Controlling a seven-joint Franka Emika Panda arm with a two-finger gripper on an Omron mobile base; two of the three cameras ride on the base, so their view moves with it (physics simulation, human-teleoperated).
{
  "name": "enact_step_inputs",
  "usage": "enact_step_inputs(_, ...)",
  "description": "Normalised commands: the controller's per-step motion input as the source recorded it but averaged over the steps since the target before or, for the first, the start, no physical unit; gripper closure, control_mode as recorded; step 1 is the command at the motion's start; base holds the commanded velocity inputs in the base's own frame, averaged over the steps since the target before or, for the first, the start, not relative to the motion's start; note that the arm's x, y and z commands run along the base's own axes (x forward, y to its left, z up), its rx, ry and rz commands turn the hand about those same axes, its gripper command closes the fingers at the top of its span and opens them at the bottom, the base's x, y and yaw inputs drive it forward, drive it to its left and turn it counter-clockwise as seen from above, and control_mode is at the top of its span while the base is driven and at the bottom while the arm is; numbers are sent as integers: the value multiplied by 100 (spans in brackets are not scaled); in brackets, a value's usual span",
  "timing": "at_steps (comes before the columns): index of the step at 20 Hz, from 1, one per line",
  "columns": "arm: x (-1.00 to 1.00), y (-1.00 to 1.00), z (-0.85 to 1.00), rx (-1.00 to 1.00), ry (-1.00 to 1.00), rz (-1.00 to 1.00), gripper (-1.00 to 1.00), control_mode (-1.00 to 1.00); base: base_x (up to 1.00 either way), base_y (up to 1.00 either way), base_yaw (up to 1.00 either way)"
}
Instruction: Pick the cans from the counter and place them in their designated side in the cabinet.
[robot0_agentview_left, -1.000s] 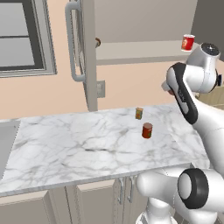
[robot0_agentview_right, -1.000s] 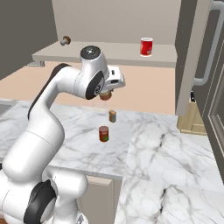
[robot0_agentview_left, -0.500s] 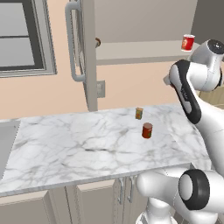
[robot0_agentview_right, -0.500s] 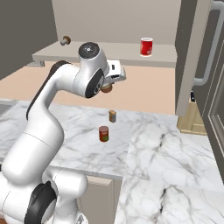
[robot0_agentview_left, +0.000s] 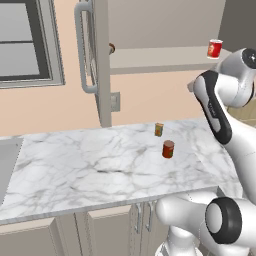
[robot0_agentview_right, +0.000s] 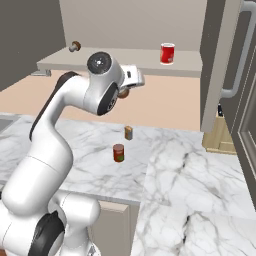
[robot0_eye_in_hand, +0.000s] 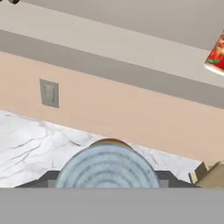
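Note:
My gripper (robot0_agentview_right: 125, 90) is shut on a dark red can (robot0_agentview_right: 123, 93) and holds it in the air, just below the front edge of the cabinet shelf (robot0_agentview_right: 125, 60). In the hand view the can's pale ringed top (robot0_eye_in_hand: 108, 168) sits between my dark fingertips (robot0_eye_in_hand: 43, 180), facing the hand camera. A shorter can with a red-and-green label (robot0_agentview_left: 168, 149) (robot0_agentview_right: 118, 152) stands upright on the white marble counter (robot0_agentview_left: 75, 165) (robot0_agentview_right: 200, 180). The cabinet door (robot0_agentview_left: 101, 60) hangs open at the left, its grey bar handle (robot0_agentview_left: 82, 50) towards me.
A bright red can with a white rim (robot0_agentview_left: 214, 48) (robot0_agentview_right: 167, 53) (robot0_eye_in_hand: 215, 54) stands on the shelf's right part. A small brown object (robot0_agentview_left: 111, 48) (robot0_agentview_right: 75, 46) lies at the shelf's left end. A small tan box (robot0_agentview_left: 159, 129) (robot0_agentview_right: 128, 133) stands behind the counter can. A wall socket (robot0_eye_in_hand: 49, 92) is below the shelf.
My hand has risen a little with the can, towards the shelf edge. The can and the box on the counter have not moved.

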Motion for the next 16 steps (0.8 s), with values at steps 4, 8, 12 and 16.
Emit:
enact_step_inputs(4, 5, 0, 25, 0, -14, -2, 100, -100, 0, 0, 0)
enact_step_inputs(8, 1, 0, 29, 0, -15, -3, 100, -100, 0, 0, 0)
enact_step_inputs(12, 0, -1, 29, 0, -14, -2, 100, -100, 0, 0, 0)
enact_step_inputs(16, 1, -3, 26, 0, -5, -1, 100, -100, 0, 0, 0)
